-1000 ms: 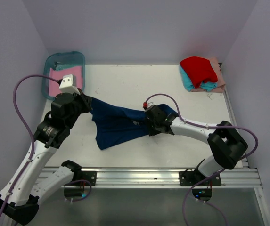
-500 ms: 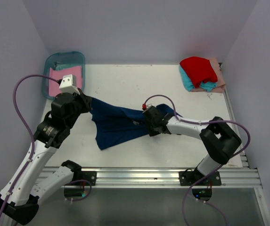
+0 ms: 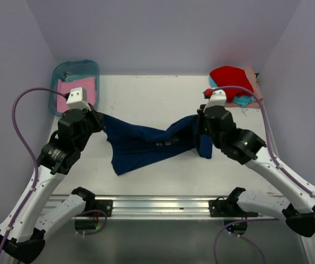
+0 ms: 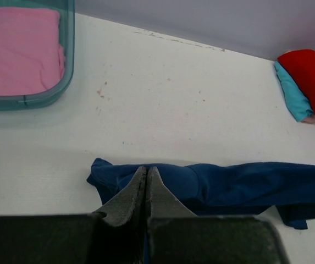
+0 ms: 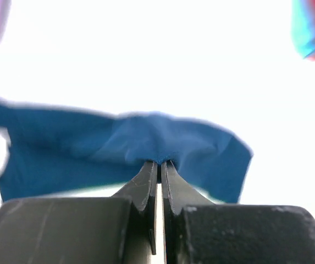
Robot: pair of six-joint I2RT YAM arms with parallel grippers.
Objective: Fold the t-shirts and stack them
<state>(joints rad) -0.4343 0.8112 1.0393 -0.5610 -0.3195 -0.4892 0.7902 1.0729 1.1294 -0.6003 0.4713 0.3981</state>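
Two robot arms hold a navy blue t-shirt [image 3: 146,146] stretched between them over the middle of a white table [image 3: 146,93]. The left gripper [image 4: 146,171] is clamped on the garment's left end. The right gripper [image 5: 160,164] is pinched tight on a raised fold near its right end. From overhead, both sets of fingertips are hidden beneath the wrists, and only the wrist cameras show the closed jaws. The right wrist view is blurred and washed out, so the tabletop there reads as bare glare. The soft navy cloth is bunched into a rope-like, wrinkled band, with a wider flap spreading toward the near edge and a short end hanging past the right gripper. Its outline as a shirt is hard to read, and whether the middle touches the table cannot be told. In all, five shirts are in view. One is the navy one. One is a pink t-shirt [image 3: 69,91] lying flat in a single teal translucent plastic bin [image 3: 58,71] at the far left corner, partly covered by the left arm. The other three are heaped at the far right corner. There a rumpled red t-shirt [image 3: 231,77] lies on top of a teal t-shirt [image 3: 244,100] and a peach t-shirt [image 3: 253,82], both of which show only as edges. The right arm's wrist crosses the near side of that heap.
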